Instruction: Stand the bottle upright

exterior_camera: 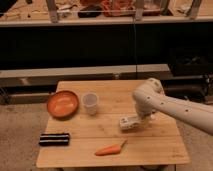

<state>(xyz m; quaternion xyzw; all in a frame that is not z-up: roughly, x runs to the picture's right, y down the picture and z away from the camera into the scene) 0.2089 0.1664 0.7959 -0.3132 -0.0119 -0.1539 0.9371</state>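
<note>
The small white bottle [127, 122] is held in my gripper just above the wooden table [105, 152], right of the middle. My gripper [140, 120] is at the bottle's right end, low over the table, with the white arm [170, 105] reaching in from the right. The arm's wrist hides the spot where gripper and bottle meet. The translucent cup [90, 103] stands upright to the left of the bottle.
An orange bowl [63, 104] sits at the table's left. A dark flat packet [54, 139] lies at the front left. An orange carrot [110, 149] lies near the front edge, below the bottle. Dark shelving stands behind the table.
</note>
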